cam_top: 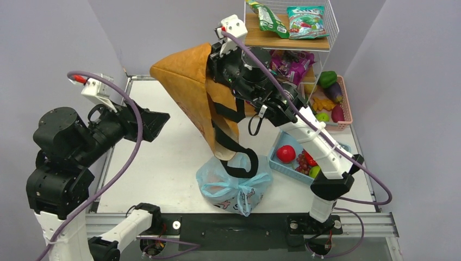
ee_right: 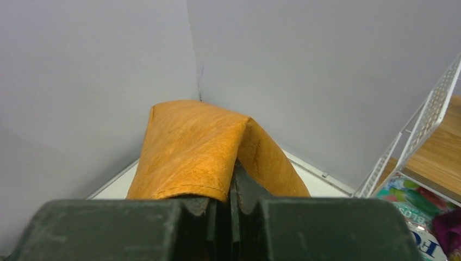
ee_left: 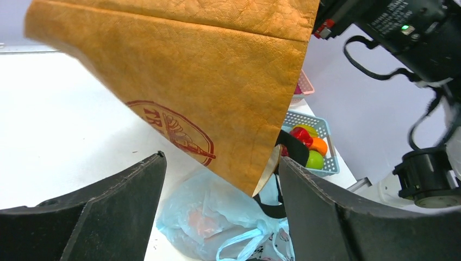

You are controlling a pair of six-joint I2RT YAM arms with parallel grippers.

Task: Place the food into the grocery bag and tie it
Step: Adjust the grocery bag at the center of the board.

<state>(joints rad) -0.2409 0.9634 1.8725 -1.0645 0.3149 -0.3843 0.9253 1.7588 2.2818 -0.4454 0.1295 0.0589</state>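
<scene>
My right arm reaches up into the upper centre of the overhead view. Its right pincer [cam_top: 213, 54] is pressed together, pinching an edge of a stiff tan-orange fabric tote with black straps [cam_top: 187, 81], which hangs tilted in the air. My left arm is folded at the left of the frame. Its left pincer [cam_top: 155, 122] is spread wide and points right, apart from the tote.

Below the tote, at lower centre, the thin translucent light blue plastic grocery bag [cam_top: 231, 187] sits on the white bench [cam_top: 157, 168]. Its handles are bunched on top and the straps dangle onto it. Orange-tinted food [ee_left: 193, 220] shows dimly through the plastic.

A round red emblem [ee_left: 174, 130] on the tote begins "TR"; I cannot read the rest.
</scene>
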